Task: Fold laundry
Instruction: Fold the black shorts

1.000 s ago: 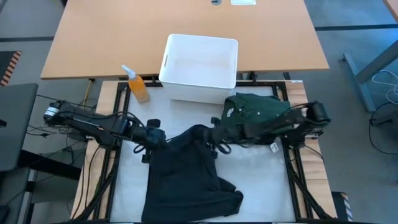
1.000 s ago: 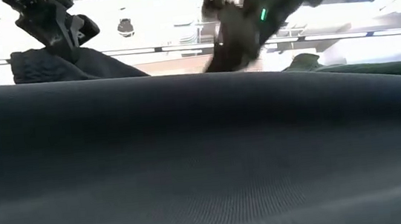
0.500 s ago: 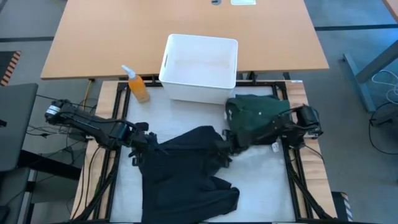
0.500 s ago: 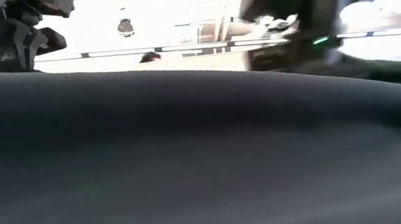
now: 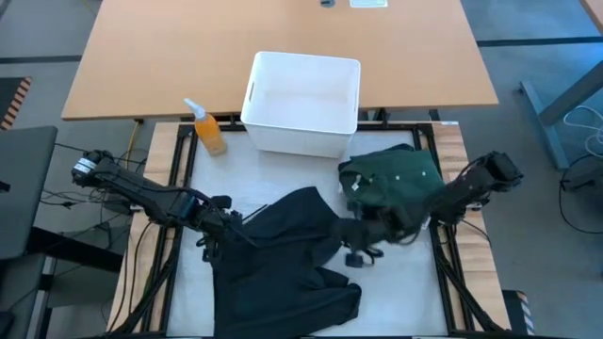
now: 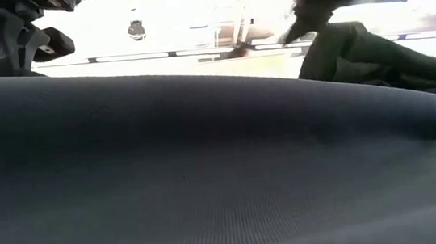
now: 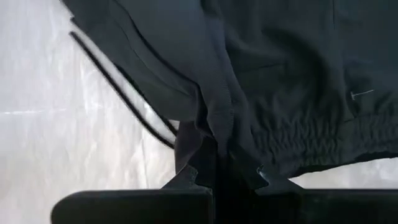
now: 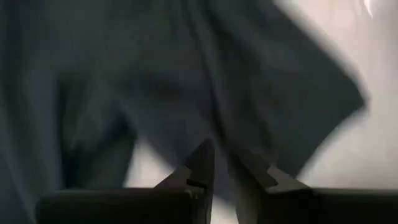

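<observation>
A black garment [image 5: 283,268] lies spread over the middle of the table, and its near part [image 6: 206,164] fills most of the low view. My left gripper [image 5: 219,229] is shut on its left edge. A dark green garment [image 5: 391,179] lies crumpled at the far right, under my right arm. My right gripper [image 5: 356,250] hangs just off the black garment's right edge. In the blurred right wrist view its fingertips [image 8: 222,171] stand a little apart with nothing plainly between them. My left gripper pinches a bunched fold of the black garment [image 7: 217,158] between its two fingers, beside a seam and close to the gathered elastic band [image 7: 323,143]. The fingers come steeply from above. The cloth spreads away from the fingers onto the table.
A white bin [image 5: 301,89] stands at the far middle, with an orange spray bottle [image 5: 207,127] to its left. Bare white table cover [image 5: 400,292] shows at the near right and along the left [image 5: 193,282].
My left gripper has gone a little toward the near edge and sunk, still shut on the black garment. My right gripper has swung toward the near right, off the garment's right edge. The garment's raised far edge has dropped, and it lies flatter.
</observation>
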Robot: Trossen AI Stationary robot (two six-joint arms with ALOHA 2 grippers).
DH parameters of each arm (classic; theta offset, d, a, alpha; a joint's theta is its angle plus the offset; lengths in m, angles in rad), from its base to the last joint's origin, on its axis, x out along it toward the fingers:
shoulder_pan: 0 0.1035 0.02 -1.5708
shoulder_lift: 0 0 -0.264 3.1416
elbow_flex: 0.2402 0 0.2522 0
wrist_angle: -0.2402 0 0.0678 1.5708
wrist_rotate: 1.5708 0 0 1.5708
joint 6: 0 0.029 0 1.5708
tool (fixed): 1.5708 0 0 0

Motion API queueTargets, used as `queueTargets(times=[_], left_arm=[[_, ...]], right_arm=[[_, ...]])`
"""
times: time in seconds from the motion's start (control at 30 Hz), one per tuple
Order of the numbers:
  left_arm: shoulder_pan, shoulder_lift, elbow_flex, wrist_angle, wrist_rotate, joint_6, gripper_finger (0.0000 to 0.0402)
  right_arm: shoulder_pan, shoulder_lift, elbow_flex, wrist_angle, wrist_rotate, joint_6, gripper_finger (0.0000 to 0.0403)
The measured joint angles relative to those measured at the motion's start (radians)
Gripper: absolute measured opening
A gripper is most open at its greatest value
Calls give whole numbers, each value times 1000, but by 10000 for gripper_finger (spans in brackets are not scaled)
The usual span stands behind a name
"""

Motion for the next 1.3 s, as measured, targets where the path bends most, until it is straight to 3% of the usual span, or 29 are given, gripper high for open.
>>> queueTargets(times=[0.2, 0.47, 0.67, 0.9, 1.03, 1.13, 1.3], left_arm=[[-15, 63, 0, 2, 2, -3, 0], [-22, 90, 0, -5, 47, -13, 0], [-21, 90, 0, -11, 49, -25, 0], [-21, 90, 0, -12, 48, -30, 0], [-21, 90, 0, -14, 46, -40, 0], [-21, 90, 0, -22, 35, -35, 0], [-21, 90, 0, -54, -46, -17, 0]], right_arm=[[-211, 16, 2, 254, -188, -357, 77], [-494, 226, 83, 274, -369, -596, 148], [-556, 406, 249, 153, -394, -781, 211], [-586, 602, 469, -24, -398, -874, 225], [-606, 684, 541, -84, -397, -882, 218], [-616, 708, 572, -155, -402, -883, 186], [-610, 689, 584, -299, -406, -868, 35]])
